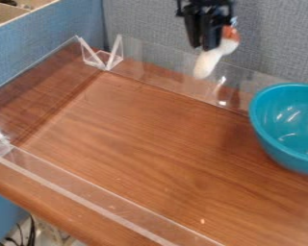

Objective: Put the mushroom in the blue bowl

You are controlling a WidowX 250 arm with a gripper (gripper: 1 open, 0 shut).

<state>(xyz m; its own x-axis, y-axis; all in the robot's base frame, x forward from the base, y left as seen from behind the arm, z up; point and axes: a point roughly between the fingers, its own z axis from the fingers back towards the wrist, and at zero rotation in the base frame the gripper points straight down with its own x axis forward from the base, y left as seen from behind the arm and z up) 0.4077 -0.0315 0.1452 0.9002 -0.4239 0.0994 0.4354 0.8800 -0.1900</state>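
Camera: claw (212, 45) points down, gripping mushroom (214, 61).

You are working in what reads as a lab or test station. Evidence: a robot arm (206, 13) hangs over a wooden surface (157, 144), whose edges carry clear plastic sheeting (105, 205), with a clear angular bracket (103, 55) at the far left corner. You have grey fabric-like panelling (131, 21) behind the surface and a blue panel (43, 48) on the left. Beyond that panel you see part of a light wooden tray (18, 15). Dark cables (31, 232) show at the lower left. The type of room beyond this station cannot be determined.
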